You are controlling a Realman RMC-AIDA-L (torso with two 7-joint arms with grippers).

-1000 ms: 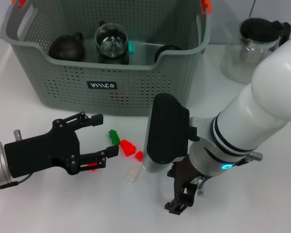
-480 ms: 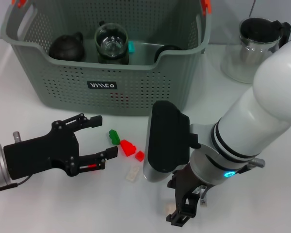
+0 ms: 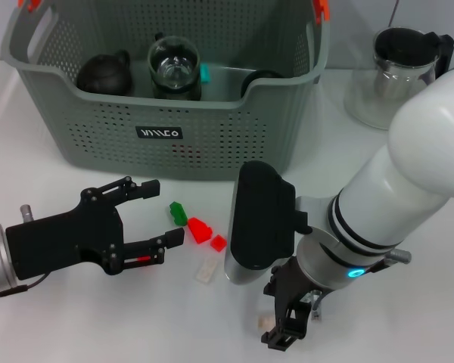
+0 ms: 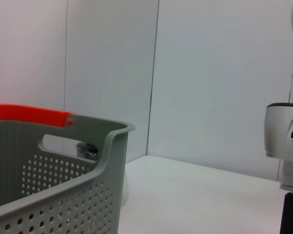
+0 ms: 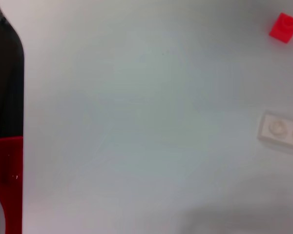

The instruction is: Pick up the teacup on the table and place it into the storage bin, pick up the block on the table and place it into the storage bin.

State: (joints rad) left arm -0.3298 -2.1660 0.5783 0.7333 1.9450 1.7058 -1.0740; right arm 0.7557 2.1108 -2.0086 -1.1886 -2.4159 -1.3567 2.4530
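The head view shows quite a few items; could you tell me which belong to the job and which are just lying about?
Job:
storage bin
green block
red blocks
pale block
cups in bin
left gripper, open

Lying about:
glass teapot

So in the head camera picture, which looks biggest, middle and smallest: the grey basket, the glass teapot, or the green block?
1. The grey basket, by far the biggest.
2. The glass teapot, much smaller.
3. The green block, tiny.

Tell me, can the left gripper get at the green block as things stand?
Probably yes. The left gripper is open well above the table, with nothing between it and the green block.
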